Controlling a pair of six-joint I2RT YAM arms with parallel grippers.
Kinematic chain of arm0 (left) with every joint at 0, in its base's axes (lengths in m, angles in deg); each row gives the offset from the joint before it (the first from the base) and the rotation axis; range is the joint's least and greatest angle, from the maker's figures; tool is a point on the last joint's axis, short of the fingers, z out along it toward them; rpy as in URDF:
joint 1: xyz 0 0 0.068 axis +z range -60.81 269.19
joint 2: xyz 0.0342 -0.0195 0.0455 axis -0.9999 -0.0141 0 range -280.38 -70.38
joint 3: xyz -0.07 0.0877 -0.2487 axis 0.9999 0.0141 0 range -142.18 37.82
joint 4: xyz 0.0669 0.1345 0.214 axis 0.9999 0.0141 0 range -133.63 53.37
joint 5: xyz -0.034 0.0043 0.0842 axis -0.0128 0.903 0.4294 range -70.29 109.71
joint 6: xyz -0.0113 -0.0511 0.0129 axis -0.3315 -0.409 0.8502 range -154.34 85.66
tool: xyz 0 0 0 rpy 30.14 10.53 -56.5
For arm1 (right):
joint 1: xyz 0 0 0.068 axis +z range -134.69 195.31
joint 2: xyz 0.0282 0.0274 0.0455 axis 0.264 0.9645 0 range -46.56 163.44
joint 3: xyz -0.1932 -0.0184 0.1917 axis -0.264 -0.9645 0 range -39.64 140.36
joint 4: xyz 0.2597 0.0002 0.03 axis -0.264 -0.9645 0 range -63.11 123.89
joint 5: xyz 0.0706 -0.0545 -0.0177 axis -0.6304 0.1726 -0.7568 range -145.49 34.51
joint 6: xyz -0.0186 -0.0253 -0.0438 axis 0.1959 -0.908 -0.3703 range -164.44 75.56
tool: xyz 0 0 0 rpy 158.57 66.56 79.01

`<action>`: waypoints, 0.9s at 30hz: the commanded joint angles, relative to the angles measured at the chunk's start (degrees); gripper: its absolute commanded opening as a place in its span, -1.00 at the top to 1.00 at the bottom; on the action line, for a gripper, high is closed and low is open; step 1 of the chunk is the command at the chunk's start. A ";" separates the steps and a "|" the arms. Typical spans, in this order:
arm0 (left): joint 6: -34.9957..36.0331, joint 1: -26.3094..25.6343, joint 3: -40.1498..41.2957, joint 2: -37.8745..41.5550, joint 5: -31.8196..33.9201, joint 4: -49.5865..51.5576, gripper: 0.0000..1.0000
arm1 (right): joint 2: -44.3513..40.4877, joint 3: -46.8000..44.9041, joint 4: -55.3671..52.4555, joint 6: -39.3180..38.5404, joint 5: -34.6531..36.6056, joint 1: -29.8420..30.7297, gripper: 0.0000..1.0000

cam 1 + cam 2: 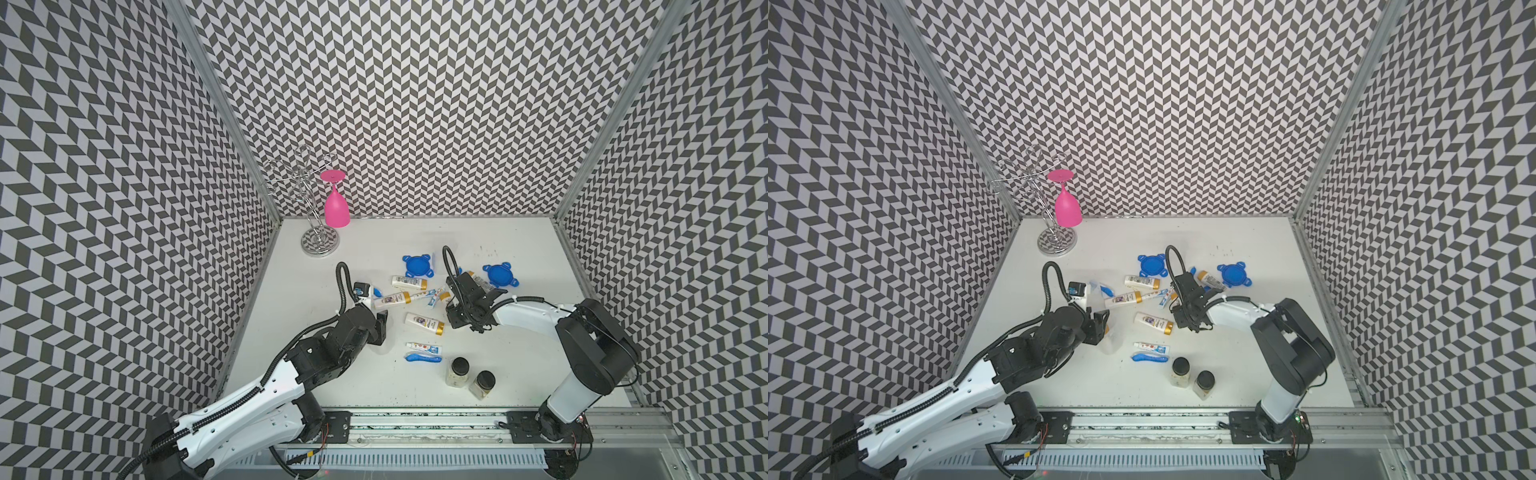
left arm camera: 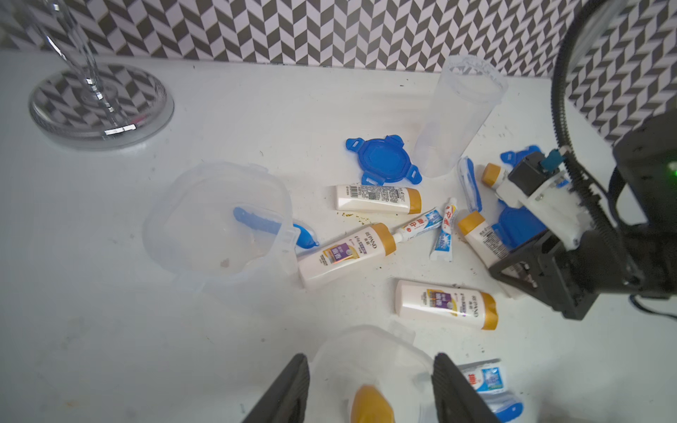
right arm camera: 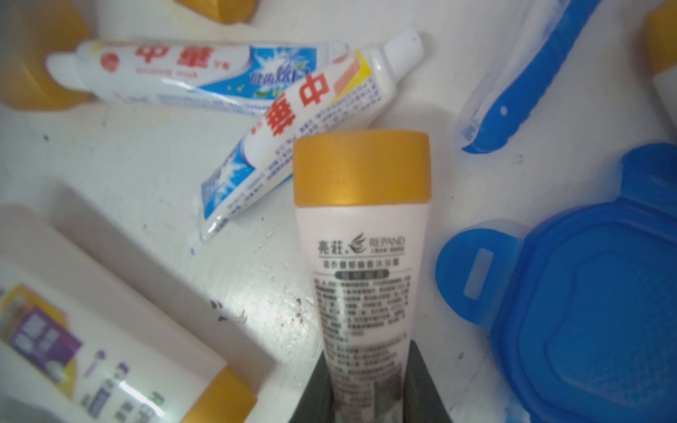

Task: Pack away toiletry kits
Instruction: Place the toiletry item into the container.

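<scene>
The right claw (image 3: 368, 360) clamps a bottle (image 3: 361, 227), its base hidden.

A pink wine glass (image 1: 336, 208) hangs upside down on a chrome rack (image 1: 320, 243) at eleven o'clock; two black-capped jars (image 1: 458, 372) stand side by side at five o'clock.

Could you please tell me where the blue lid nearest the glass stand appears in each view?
Both top views: lid, mid-table, just behind the bottles.
Left wrist: near the centre, beside the tub nearest the wall.
Right wrist: not in it; that view shows another lid.
Landmark: the crossed toothpaste tubes, seen in all four views.
</scene>
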 commanded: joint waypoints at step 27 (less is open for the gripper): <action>-10.54 6.21 -20.90 -21.33 -36.28 -22.77 -0.99 | -37.04 -4.97 15.71 -5.33 -18.82 6.72 0.75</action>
